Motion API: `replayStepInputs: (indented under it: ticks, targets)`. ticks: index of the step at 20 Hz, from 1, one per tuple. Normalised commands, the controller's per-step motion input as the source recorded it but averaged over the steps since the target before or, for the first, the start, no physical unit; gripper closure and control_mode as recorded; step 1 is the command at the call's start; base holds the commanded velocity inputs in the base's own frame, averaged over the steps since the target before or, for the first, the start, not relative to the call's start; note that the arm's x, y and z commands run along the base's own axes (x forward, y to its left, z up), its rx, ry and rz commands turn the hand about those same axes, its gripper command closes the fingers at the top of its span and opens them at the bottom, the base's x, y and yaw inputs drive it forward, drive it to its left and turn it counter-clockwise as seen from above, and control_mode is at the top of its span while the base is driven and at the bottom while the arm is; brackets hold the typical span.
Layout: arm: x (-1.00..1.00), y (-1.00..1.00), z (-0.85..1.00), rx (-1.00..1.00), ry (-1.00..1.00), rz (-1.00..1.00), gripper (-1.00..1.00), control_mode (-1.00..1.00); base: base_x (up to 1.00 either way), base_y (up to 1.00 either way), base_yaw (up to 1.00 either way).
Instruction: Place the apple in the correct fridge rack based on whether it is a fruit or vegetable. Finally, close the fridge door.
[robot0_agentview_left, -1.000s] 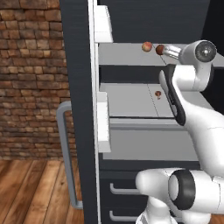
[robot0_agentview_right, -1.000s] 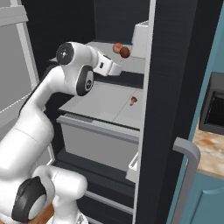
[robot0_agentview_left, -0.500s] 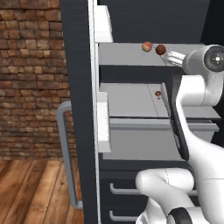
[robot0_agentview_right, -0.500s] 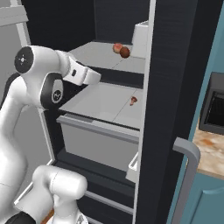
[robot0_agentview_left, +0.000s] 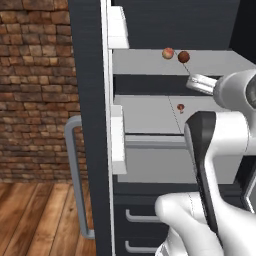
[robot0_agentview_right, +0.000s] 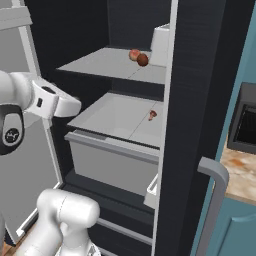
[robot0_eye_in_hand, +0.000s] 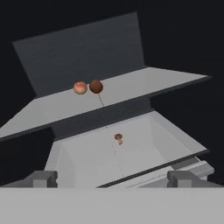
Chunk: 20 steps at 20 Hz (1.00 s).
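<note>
The apple (robot0_agentview_left: 183, 56) (robot0_agentview_right: 142, 60) (robot0_eye_in_hand: 96, 86), a dark red-brown ball, rests on the upper fridge rack (robot0_agentview_left: 220, 62) (robot0_agentview_right: 95, 62) (robot0_eye_in_hand: 148, 81), touching or almost touching a paler peach-pink ball (robot0_agentview_left: 168, 53) (robot0_agentview_right: 134, 54) (robot0_eye_in_hand: 80, 87). My gripper (robot0_eye_in_hand: 113, 178) is open and holds nothing. It sits back from the fridge, in front of and below the rack, well apart from the apple. My hand (robot0_agentview_right: 60, 104) (robot0_agentview_left: 201, 83) hovers outside the drawer's front.
Under the rack a pale grey drawer-bin (robot0_agentview_left: 150, 165) (robot0_agentview_right: 107, 160) (robot0_eye_in_hand: 175, 144) sits shut under a lower shelf, with a tiny red-brown mushroom on that shelf. Open fridge doors with grey handles (robot0_agentview_left: 74, 175) (robot0_agentview_right: 216, 195) flank the opening. White door bins (robot0_agentview_left: 118, 30) (robot0_agentview_right: 160, 42) hang inside.
My gripper has drawn back from the rack, down and out of the fridge. The apple stays on the rack beside the peach-pink ball.
</note>
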Motion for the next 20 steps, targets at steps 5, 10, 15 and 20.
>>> replayStepInputs:
  ticks: [5,10,15,20]
  targets:
    - [-0.85,0.24,0.00,-0.08,0.00,0.00,-1.00,-1.00,0.00,0.00,0.00]
    - [-0.42,0.08,0.00,-0.08,0.00,0.00,-1.00,-1.00,0.00,0.00,0.00]
    - [0.04,0.00,0.12,-0.07,0.04,0.00,-1.00,-1.00,0.00,0.00,0.00]
    - [0.04,0.00,0.04,-0.06,0.04,0.00,-1.00,-1.00,0.00,0.00,0.00]
